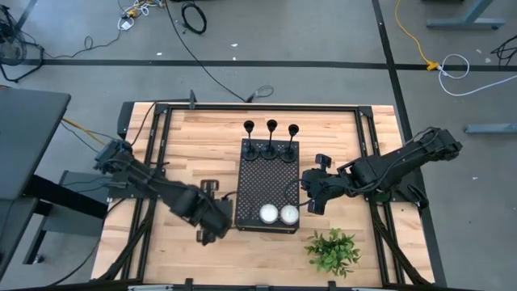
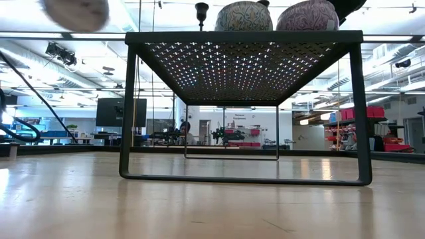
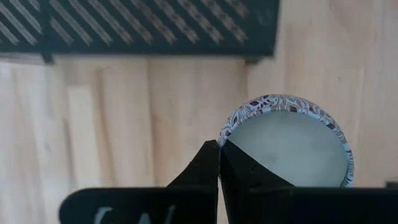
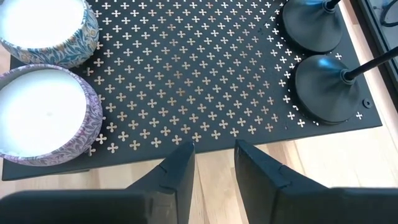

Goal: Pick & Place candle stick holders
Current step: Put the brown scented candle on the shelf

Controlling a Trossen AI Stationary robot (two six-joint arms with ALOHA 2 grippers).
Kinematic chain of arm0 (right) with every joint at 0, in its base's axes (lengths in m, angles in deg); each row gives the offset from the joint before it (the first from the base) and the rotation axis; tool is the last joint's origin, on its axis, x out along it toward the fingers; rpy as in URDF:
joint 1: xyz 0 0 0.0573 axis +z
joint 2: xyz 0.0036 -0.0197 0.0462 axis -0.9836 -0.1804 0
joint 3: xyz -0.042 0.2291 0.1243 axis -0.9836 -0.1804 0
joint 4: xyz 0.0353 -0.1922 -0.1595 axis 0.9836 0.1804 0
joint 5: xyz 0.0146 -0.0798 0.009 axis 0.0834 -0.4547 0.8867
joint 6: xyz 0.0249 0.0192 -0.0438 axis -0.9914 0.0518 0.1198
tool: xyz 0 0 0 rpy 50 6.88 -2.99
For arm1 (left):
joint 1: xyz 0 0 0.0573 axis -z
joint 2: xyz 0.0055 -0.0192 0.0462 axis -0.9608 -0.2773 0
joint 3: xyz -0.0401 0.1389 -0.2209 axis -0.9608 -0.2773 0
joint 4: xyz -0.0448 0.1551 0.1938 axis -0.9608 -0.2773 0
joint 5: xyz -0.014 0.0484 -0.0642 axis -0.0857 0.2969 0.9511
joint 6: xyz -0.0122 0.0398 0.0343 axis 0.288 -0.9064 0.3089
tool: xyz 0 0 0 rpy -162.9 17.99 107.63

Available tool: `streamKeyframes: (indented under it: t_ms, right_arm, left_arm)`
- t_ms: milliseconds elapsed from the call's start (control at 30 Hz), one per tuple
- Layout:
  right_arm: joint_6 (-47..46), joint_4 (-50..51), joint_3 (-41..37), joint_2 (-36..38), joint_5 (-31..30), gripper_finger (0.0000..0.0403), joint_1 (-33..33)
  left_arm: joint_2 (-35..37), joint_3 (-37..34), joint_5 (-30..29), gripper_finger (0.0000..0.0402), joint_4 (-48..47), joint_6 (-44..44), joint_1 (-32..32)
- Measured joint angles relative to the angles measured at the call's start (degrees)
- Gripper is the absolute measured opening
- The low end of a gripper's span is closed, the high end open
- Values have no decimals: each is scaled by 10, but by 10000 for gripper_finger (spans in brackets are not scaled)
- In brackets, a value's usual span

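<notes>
Holders untouched, I'm gripping a candle instead.

Three candle stick holders (image 1: 271, 139) stand on the box's (image 1: 269, 187) far end; my left claw (image 3: 219, 163) pinches a candle (image 3: 292, 146), right claw (image 4: 214, 163) open; next, reach them.

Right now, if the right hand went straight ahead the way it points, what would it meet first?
Probably the near edge of the black perforated box. The right hand sits open just beside it, pointing across its top between the candles and the holders; its height is unclear.
</notes>
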Motion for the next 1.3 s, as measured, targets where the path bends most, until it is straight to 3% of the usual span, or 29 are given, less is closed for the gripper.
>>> streamKeyframes:
  t_ms: [333, 600, 900, 1300]
  right_arm:
    - [3, 0, 0, 0, 0, 114, 0]
    - [13, 0, 0, 0, 0, 114, 0]
    - [19, -2, 0, 0, 0, 114, 0]
    - [25, -6, 0, 0, 0, 114, 0]
  left_arm:
    - [0, 22, -6, 1, 55, -132, -87]
    - [-2, 22, 11, 1, 124, -202, -115]
    - [-50, 22, 23, 0, 135, -235, -119]
    - [-57, 22, 25, 1, 163, -237, -129]
